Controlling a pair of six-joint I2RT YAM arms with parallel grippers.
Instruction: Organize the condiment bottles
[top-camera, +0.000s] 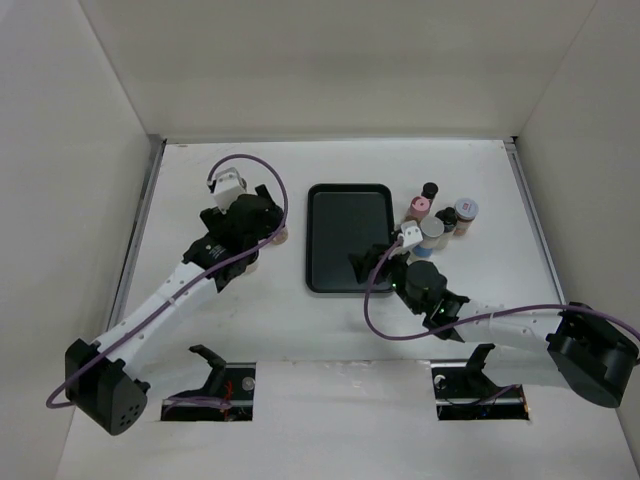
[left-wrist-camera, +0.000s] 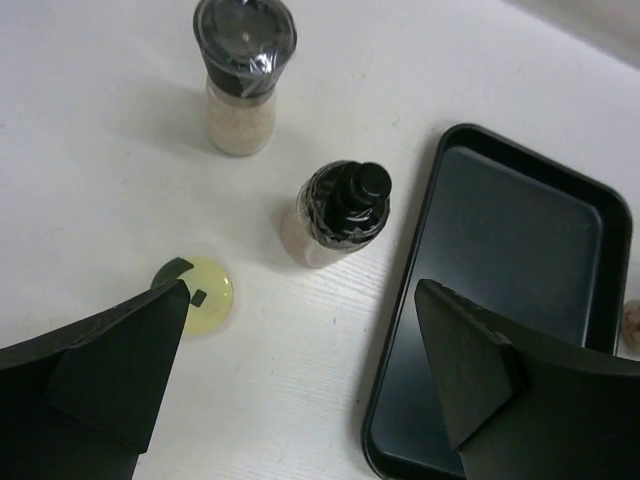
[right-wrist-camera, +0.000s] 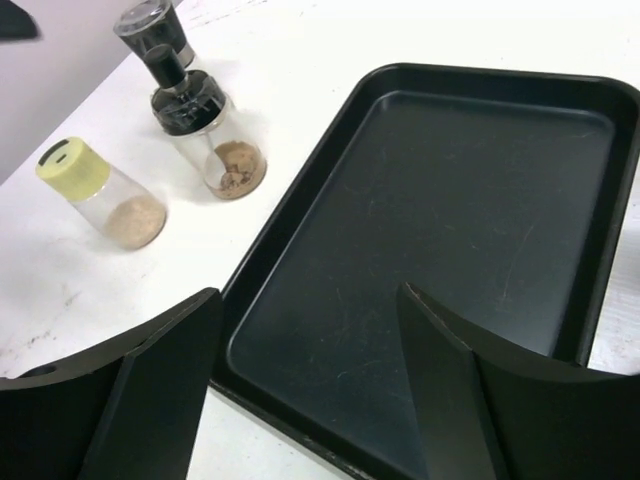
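Three condiment bottles stand left of the black tray (top-camera: 345, 238): a black-capped grinder (left-wrist-camera: 243, 70), a black-capped jar (left-wrist-camera: 335, 215) and a yellow-capped jar (left-wrist-camera: 195, 295). They also show in the right wrist view: grinder (right-wrist-camera: 150, 30), black-capped jar (right-wrist-camera: 205, 135), yellow-capped jar (right-wrist-camera: 100, 195). My left gripper (left-wrist-camera: 300, 370) is open and empty above them, and in the top view (top-camera: 268, 235) it hides most of them. My right gripper (right-wrist-camera: 308, 330) is open and empty over the tray's near right corner (top-camera: 368, 262). Several more bottles (top-camera: 440, 212) cluster right of the tray.
The tray (right-wrist-camera: 450, 220) holds nothing. White walls enclose the table at the back and both sides. Two cut-outs with hardware (top-camera: 220, 385) sit at the near edge by the arm bases.
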